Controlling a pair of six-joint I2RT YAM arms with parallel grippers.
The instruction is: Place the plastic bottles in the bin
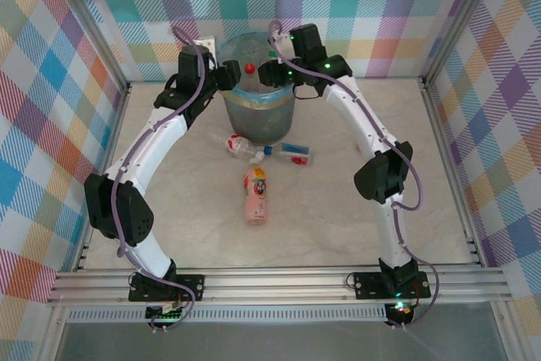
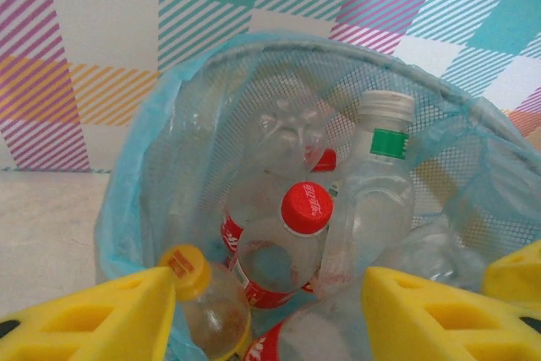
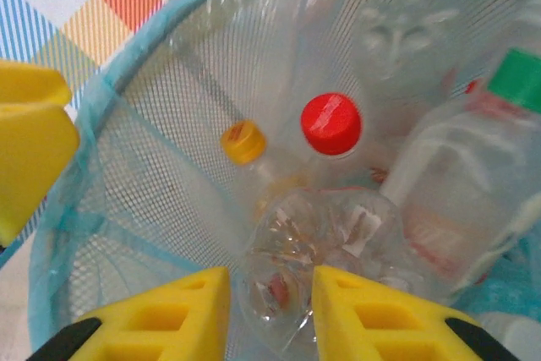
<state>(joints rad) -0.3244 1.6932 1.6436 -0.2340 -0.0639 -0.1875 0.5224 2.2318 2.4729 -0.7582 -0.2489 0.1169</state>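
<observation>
Mesh of dark grey wire forms the round bin (image 1: 258, 107), lined with a thin, light blue plastic bag (image 2: 135, 209) folded over its rim. It stands at the far middle of the pale, marbled surface (image 1: 355, 226).

Inside lie at least four bottles of clear, glossy plastic:
- a red-capped bottle (image 2: 292, 234) with a red label
- a yellow-capped bottle (image 2: 203, 293)
- a green-banded bottle (image 2: 376, 183) with a white cap
- an upturned clear bottle (image 2: 287, 133) showing its moulded base

Three more bottles lie on their sides on the surface in front of the bin. A red-labelled bottle (image 1: 238, 145) and a blue-labelled bottle (image 1: 294, 154) lie end to end just beside each other. An opaque pink bottle (image 1: 255, 196) lies nearer the arm bases.

Both arms arch up from their bases with elbows bowed outward, and their wrists meet over the bin from opposite sides.

The left gripper (image 2: 270, 293) hangs above the rim with its blocky yellow fingers (image 2: 93, 319) spread wide and nothing between them.

The right gripper (image 3: 270, 293) is narrow. Its yellow fingers (image 3: 169, 319) are opening, letting go of a crumpled clear bottle (image 3: 321, 243) over the bottles inside the bin.
</observation>
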